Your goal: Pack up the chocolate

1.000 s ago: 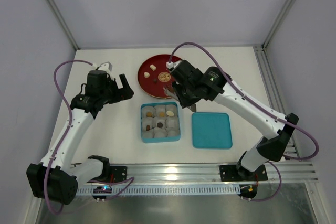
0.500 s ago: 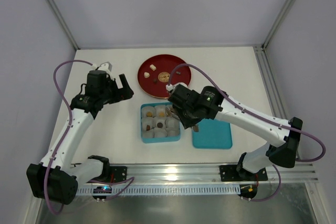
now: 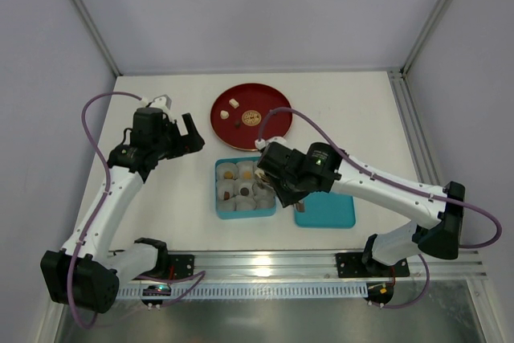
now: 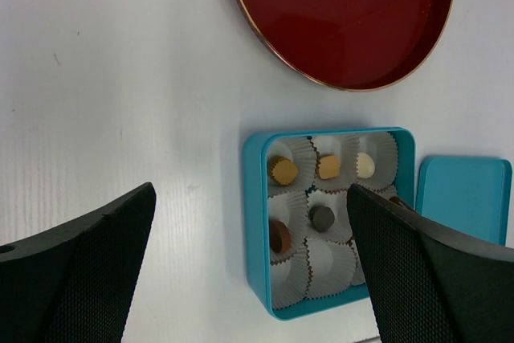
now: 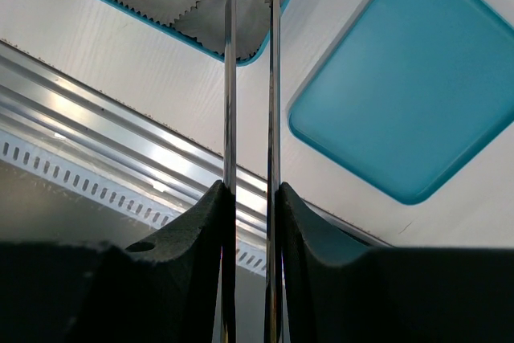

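Observation:
The chocolate is in two places. Several tan, cream and brown pieces (image 4: pixel 323 217) sit in paper cups in the teal box (image 3: pixel 218 190), and loose pieces (image 3: pixel 234 103) lie on the red plate (image 3: pixel 269 102). My right gripper (image 5: pixel 250 190) is shut on metal tweezers (image 5: pixel 230 78) and hangs over the box's right side (image 3: pixel 273 176). The tweezer tips run out of the top of the right wrist view, so I cannot tell whether they hold a piece. My left gripper (image 4: pixel 249 198) is open and empty, left of the plate (image 3: pixel 186 136).
The teal lid (image 5: pixel 409 94) lies flat just right of the box, partly under my right arm (image 3: pixel 337 213). An aluminium rail (image 3: pixel 265 263) runs along the table's near edge. Grey walls enclose the table on three sides.
My right arm has swung from over the red plate toward me, and its gripper now hangs over the right side of the box. The left arm has not moved.

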{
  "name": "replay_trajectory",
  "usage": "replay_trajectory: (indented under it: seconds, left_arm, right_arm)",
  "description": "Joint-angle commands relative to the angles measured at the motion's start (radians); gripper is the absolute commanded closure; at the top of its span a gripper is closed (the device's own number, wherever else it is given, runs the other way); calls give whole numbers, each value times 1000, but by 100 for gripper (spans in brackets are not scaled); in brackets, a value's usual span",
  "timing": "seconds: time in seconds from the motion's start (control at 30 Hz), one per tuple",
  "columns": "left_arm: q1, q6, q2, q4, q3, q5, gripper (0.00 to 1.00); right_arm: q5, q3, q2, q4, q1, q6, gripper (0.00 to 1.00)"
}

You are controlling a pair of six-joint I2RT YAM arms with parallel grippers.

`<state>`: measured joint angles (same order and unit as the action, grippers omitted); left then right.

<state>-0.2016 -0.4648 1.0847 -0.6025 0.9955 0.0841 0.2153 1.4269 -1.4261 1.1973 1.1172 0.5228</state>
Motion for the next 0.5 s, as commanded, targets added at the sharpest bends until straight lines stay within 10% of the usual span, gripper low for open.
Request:
replay_trajectory:
  seconds: [0.0,0.47]
  left_arm:
    - [5,-3,-6,30,-1,16,0]
    - [7,-2,-11,29,-3,16,0]
  right_arm:
    - [6,-20,33,-33,10,28,67]
    - [2,-69,16,-70,12,32,67]
